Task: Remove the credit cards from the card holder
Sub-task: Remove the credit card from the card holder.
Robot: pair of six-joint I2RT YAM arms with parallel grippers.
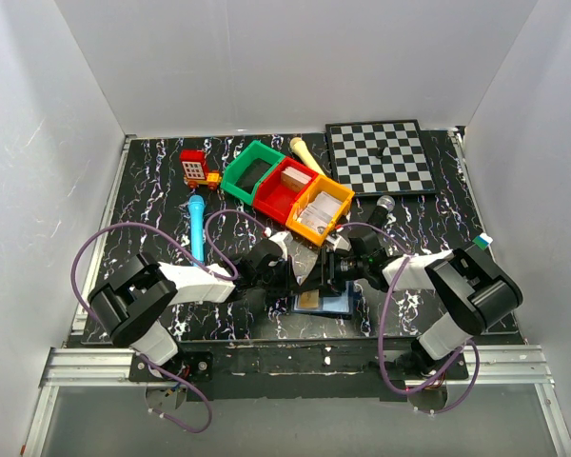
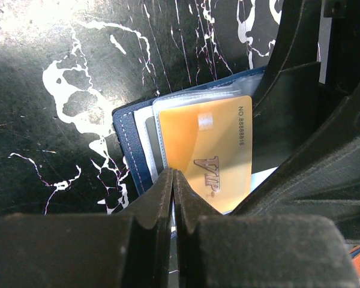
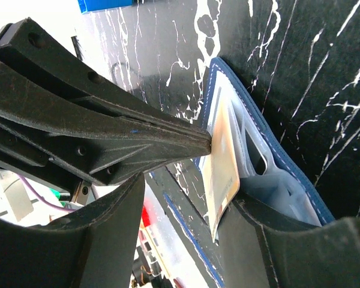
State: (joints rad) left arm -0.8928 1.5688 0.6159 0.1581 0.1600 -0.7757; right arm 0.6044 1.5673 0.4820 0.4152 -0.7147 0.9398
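The black marbled table (image 1: 152,181) carried the card holder (image 1: 335,305), lying open at 6 o'clock by the front edge (btwn the two arms). The right gripper (image 3: 189,210) sat at its 3 o'clock w/ jaws apart astride the gold card's edge. The left gripper (image 2: 173,180), at 9 o'clock, had jaws together, tips against the gold VIP card (image 2: 207,150).

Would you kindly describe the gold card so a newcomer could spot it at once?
On the black white-veined table, midway along its near edge, lies an open navy-blue bifold card holder. Sticking out of it is a gold plastic card, the only one printed VIP, unlike the pale sleeves around it.
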